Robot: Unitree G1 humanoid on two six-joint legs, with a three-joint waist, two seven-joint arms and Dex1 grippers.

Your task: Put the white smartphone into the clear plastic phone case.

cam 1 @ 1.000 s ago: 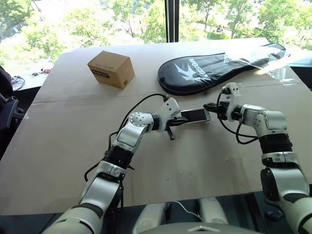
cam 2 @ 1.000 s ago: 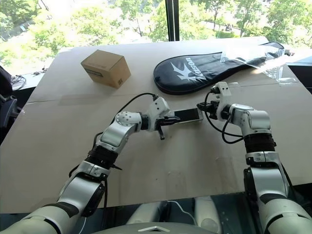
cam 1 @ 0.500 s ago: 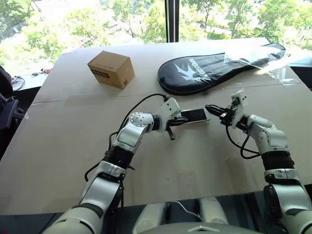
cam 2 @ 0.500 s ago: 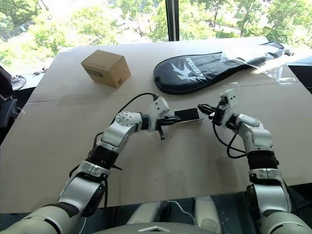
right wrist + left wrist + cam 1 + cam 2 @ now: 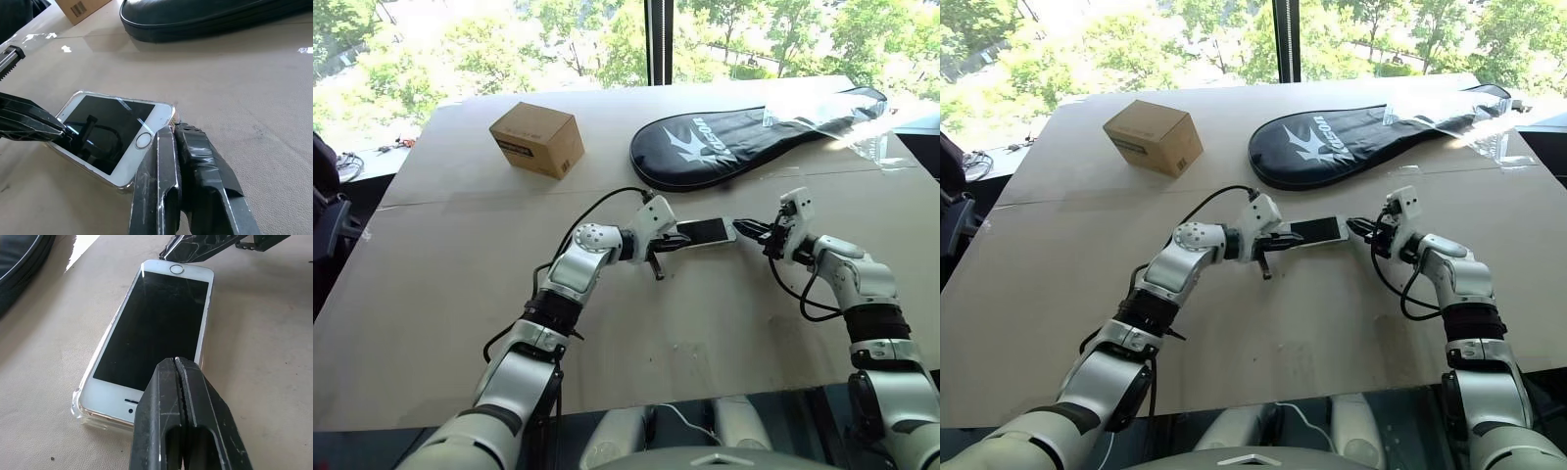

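A: The white smartphone (image 5: 707, 231) — where is it in the left eye view?
B: Flat on the tan counter (image 5: 450, 284), screen up, between the two grippers. The left gripper (image 5: 668, 249) is at its near end and the right gripper (image 5: 750, 229) just off its far end. Farther back are a cardboard box (image 5: 537, 139) and a black racket cover (image 5: 744, 135) with a crinkled plastic bag (image 5: 822, 110) lying over it.

A: Does the right eye view add anything?
B: It is the same layout. The phone lies level, and the right jaws point at its home-button end.

A: And the left wrist view?
B: The phone sits inside the clear phone case (image 5: 77, 400) — the see-through rim wraps the corner and runs along the edge. The left jaws are pressed together with nothing between them, their tips over the speaker end of the phone. Whether they touch the glass I cannot tell. The other gripper shows beyond the far end.

A: The right wrist view?
B: The right jaws are also fully closed and empty, their tips right beside the button-end corner of the phone, near the case's rim. Contact there is hard to judge. The box and racket cover lie behind.
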